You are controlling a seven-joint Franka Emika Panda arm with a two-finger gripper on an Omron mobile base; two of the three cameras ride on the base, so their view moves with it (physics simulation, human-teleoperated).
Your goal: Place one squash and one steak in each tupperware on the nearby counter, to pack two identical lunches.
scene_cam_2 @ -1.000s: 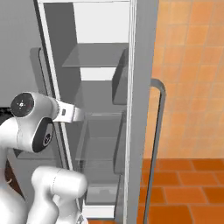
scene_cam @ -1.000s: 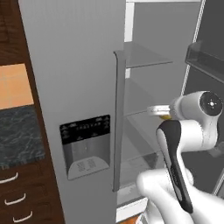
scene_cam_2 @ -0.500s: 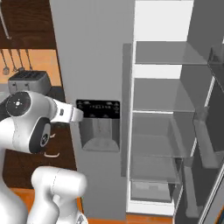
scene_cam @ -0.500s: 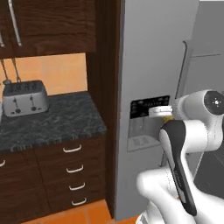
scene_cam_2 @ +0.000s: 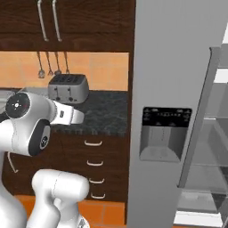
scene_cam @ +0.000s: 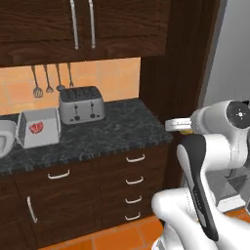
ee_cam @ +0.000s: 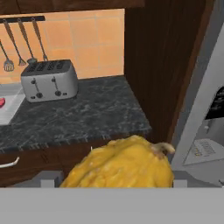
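The squash [ee_cam: 120, 164], yellow and lumpy with a stub of stem, sits pinched between the tips of the pincer [ee_cam: 117, 178], whose jaws stand wide around it, carried in the air off the right end of the bench [scene_cam: 112, 128]. Half a second ago both base views looked at the grey fridge [scene_cam_2: 178, 89]; now they have swung toward the bench, so the base has turned and the fruit has come with it. On the bench, toward its left end, stands the rectangular tupperware [scene_cam: 40, 129] with a steak [scene_cam: 36, 128] already lying in it, and the toaster [scene_cam: 81, 104] is just beside it near the back edge. The likely next step is carrying the squash left to that container.
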